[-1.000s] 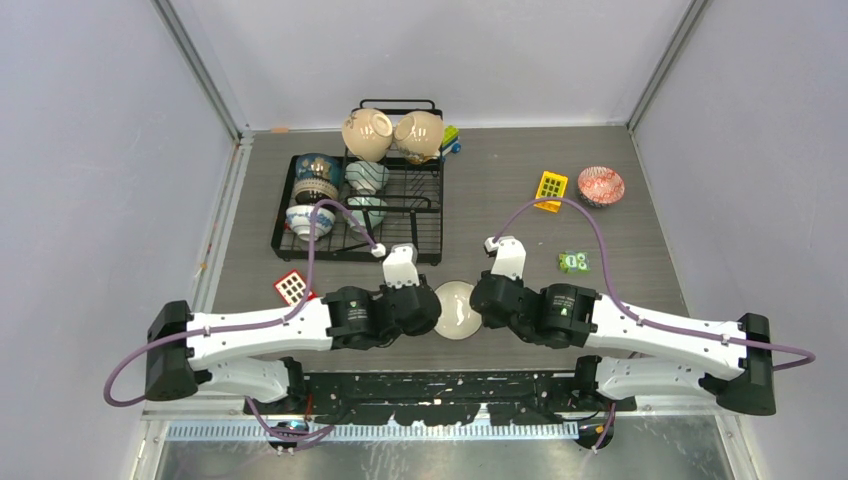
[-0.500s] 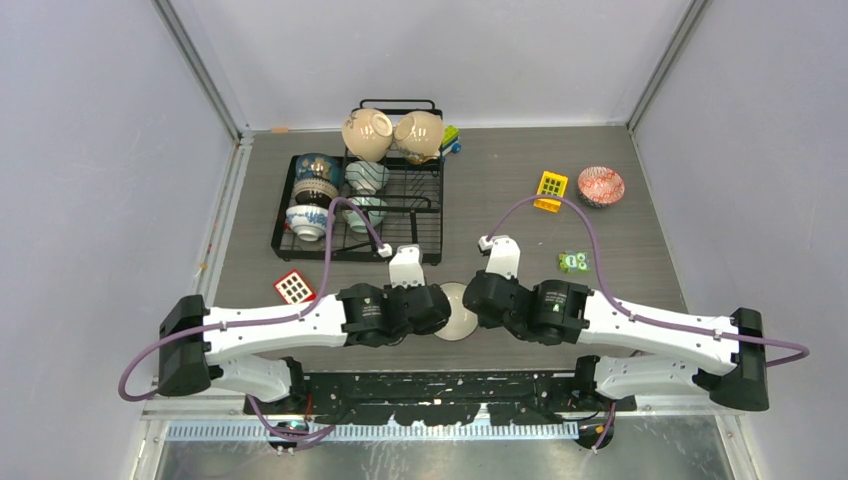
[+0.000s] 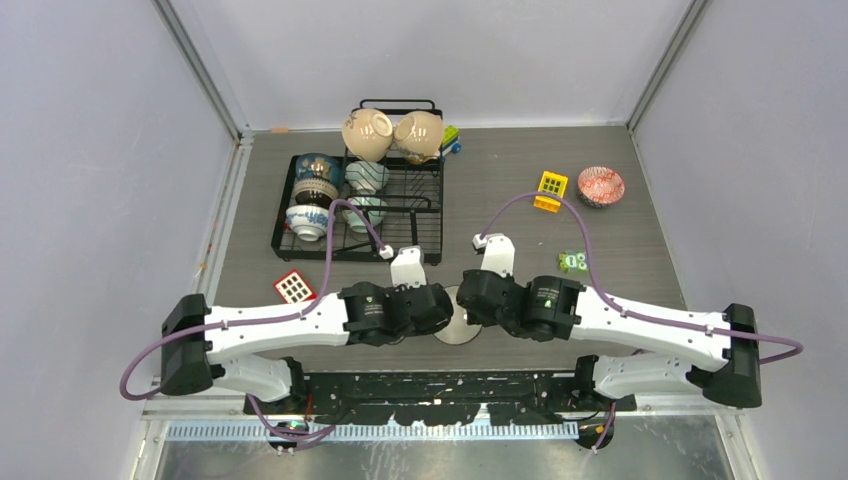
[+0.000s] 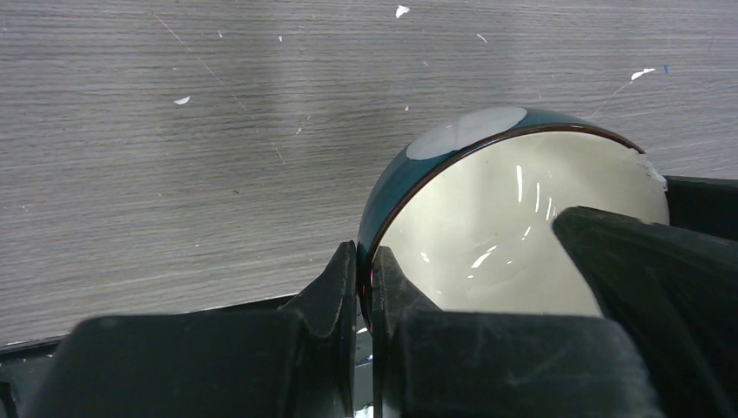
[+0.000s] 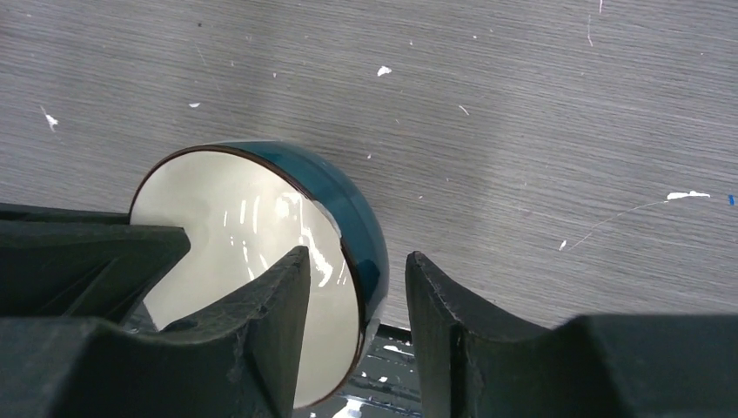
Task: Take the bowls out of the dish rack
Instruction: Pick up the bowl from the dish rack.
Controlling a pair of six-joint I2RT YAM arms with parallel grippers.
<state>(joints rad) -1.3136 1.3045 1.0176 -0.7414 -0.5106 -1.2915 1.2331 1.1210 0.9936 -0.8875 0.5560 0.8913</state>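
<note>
The left pincer (image 4: 364,261) is clamped tight on the rim of the teal bowl (image 4: 513,235), one finger on the cream inside and one on the dark outer wall. The right pincer (image 5: 357,255) stands parted astride the opposite rim: its inner finger lies against the glaze, while its outer finger is just clear of the teal wall, so it grips nothing. The bowl hangs tipped on edge between the two wrists, over the near edge of the tabletop (image 3: 500,180) and well apart from the dish rack (image 3: 415,235). It looks like glazed ceramic, so I judge it stiff, slick and breakable, and fairly heavy for a thin pinch on one side. A firm, deep bite on the rim seems the only hold on offer, since the rounded wall would slide from the pads. From above, the arms cover only the sides of the bowl, and I cannot tell whether its lower edge touches anything. A pale fleck on the rim in the left wrist view may be a chip or only glare. Several other bowls (image 3: 367,133) sit in the rack, most of them in plain view.
</note>
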